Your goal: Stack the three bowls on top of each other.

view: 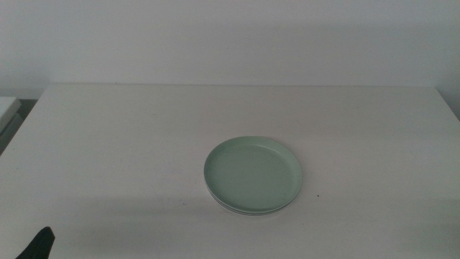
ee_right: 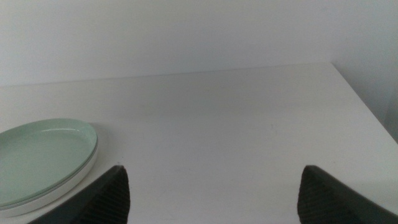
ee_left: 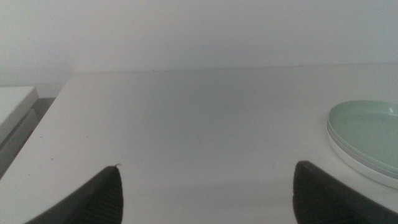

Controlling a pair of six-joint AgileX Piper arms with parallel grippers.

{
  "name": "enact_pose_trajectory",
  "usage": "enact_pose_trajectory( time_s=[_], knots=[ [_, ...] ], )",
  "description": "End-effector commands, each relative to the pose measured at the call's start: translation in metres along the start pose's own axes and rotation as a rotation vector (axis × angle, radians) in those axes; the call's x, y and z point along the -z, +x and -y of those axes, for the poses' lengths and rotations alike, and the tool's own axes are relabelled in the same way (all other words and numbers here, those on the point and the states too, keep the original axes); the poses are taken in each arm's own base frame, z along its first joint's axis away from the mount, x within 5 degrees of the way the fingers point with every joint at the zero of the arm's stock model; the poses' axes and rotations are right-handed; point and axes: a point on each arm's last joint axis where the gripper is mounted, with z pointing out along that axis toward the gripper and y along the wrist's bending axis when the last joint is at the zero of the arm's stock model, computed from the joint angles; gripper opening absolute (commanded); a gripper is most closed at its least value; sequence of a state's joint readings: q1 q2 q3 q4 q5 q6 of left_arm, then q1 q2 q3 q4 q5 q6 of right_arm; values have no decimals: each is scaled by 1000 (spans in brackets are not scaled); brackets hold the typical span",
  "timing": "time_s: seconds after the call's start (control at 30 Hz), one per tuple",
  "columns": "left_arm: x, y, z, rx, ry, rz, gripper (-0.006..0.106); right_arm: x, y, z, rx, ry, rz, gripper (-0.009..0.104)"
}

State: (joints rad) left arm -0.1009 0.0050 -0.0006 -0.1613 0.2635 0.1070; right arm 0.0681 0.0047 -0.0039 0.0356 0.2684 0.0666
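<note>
The bowls stand as one stack right of the table's middle. The pale mint green bowl (view: 253,173) is on top, and the white bowl's rim (view: 248,211) shows under it. The grey bowl is hidden. The stack also shows in the left wrist view (ee_left: 367,127) and the right wrist view (ee_right: 43,152). My left gripper (ee_left: 208,177) is open and empty, back near the table's front left; only a dark tip (view: 39,244) shows in the middle view. My right gripper (ee_right: 214,171) is open and empty, off to the stack's right, out of the middle view.
The white table (view: 144,144) runs to a pale wall at the back. A light object (view: 7,108) sits beyond the table's left edge. The table's right edge (ee_right: 367,106) is near the right arm.
</note>
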Motion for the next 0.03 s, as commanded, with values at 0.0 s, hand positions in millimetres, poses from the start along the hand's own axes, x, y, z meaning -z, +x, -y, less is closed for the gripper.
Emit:
enact_pose_trajectory(
  time_s=[0.0],
  knots=[
    [0,-1,0,3,-2,19,94,0,0,1,10,9,13,93]
  ],
)
